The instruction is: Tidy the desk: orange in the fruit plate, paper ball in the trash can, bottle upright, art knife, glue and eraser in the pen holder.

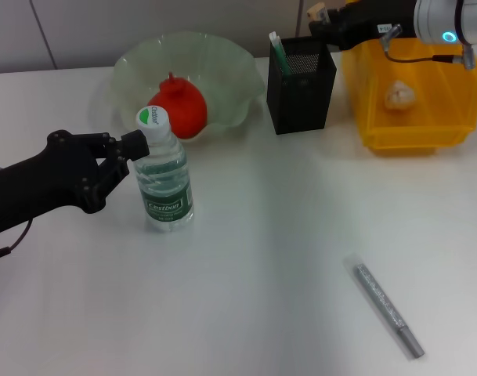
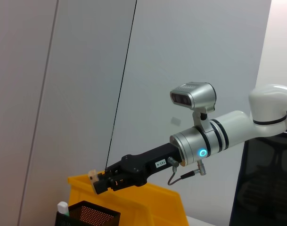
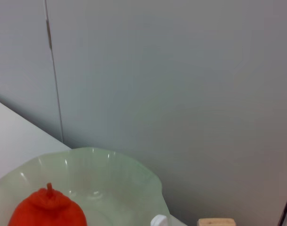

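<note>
White bench (image 1: 261, 258): orange (image 1: 179, 107) in fruit plate (image 1: 222, 63), paper ball (image 1: 399, 95) in trash can (image 1: 410, 125), bottle (image 1: 164, 172) upright beside the closed left claw (image 1: 132, 157). Right claw (image 1: 320, 19), gripping the eraser (image 1: 315, 11), hovers above the pen holder (image 1: 301, 86); art knife (image 1: 387, 309) remains out.

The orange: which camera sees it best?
The head view: the orange lies whole in the fruit plate, behind the upright bottle. The right wrist view catches only its top at the picture's edge; the left wrist view misses it.

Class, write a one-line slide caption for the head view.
Left gripper at the upright bottle; right gripper carries the eraser above the pen holder.
</note>
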Motion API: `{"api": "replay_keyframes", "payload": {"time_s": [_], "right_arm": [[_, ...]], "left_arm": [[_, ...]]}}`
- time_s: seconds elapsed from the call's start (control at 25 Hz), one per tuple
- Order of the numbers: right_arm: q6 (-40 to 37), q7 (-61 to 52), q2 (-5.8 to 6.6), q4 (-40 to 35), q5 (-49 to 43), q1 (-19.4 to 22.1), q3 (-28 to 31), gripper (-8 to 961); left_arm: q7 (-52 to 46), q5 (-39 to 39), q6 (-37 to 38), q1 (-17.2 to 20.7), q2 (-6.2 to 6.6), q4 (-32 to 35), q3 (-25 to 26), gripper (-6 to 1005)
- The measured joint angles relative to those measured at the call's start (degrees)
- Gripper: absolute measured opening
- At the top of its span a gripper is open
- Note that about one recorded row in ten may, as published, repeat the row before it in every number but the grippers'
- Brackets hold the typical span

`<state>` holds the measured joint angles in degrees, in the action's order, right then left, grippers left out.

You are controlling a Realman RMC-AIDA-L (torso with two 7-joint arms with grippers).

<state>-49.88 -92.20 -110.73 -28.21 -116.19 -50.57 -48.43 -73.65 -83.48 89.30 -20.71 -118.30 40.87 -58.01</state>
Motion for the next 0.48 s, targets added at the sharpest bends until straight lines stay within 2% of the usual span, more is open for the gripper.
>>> {"api": "replay_keyframes", "payload": {"time_s": [0.36, 0.48], "right_arm": [[0.05, -0.1, 0.02, 0.02, 0.13, -0.5, -0.07, 266], [0.08, -0.12, 0.45, 1.09, 0.15, -0.87, -0.03, 266]], "left_arm": [[0.0, 0.04, -0.09, 0.09, 0.0, 0.0, 0.0, 24], [0.04, 0.06, -0.13, 0.04, 0.0, 0.0, 0.04, 24]]}}
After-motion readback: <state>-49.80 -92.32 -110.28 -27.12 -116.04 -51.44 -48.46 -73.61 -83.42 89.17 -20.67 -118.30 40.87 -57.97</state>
